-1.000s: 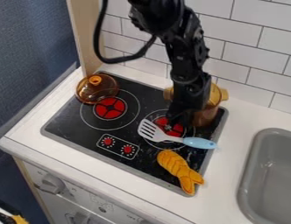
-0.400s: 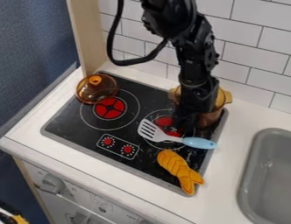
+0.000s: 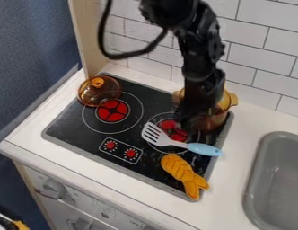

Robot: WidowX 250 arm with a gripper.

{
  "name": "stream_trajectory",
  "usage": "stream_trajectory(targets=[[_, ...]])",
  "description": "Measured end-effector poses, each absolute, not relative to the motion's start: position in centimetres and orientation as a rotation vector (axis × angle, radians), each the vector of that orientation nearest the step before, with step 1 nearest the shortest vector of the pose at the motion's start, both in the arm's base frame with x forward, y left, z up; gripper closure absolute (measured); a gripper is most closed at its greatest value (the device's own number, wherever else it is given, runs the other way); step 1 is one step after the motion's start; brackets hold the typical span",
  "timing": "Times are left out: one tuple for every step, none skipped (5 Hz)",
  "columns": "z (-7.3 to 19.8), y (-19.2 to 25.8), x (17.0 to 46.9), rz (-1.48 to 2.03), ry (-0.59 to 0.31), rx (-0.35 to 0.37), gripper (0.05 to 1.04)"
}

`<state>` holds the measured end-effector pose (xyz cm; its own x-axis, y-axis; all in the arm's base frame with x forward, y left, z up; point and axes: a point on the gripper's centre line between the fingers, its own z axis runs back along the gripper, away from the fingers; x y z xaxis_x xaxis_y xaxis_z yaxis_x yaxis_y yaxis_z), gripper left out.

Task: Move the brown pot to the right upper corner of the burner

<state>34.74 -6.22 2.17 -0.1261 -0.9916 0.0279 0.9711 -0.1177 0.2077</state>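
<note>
Far left, a blue-grey wall [image 3: 31, 54] is seen beside a pale wood post [image 3: 85, 40]. On the cooktop [image 3: 73, 123], set into the white tabletop [image 3: 34, 123], an amber see-through lid [image 3: 102, 95] with an orange knob is found at the upper left corner; the left burner [image 3: 112, 111], red at its centre, is overlapped by the lid's edge. Nearer the front, two red dials [image 3: 131, 153] are noted on a small outlined panel.

A slotted spatula [image 3: 154, 134] is laid over the right burner [image 3: 169, 125], pale head to the left, blue handle to the right. Below it, an orange-yellow ribbed item [image 3: 180, 170] with a forked end is placed aslant.

The hand [image 3: 186, 128] is held low behind the spatula, against the near left side of the brown pot [image 3: 212, 121]; whether it is wide, narrow or gripping the pot cannot be told. The pot is seen upright at the cooktop's right upper corner, partly covered by the black arm [image 3: 199, 56]. Yellowish handles are shown; its contents cannot be made out.

Far right, a grey sink basin [image 3: 259, 179] is sunk into the tabletop, cut off by the view's edge.
</note>
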Motion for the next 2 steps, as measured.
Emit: stream_trajectory(targets=[[4.8, -6.2, 34.9, -1.685, -0.242, 0.175, 0.079], [7.9, -6.1, 34.6, -1.690, -0.307, 0.228, 0.083]])
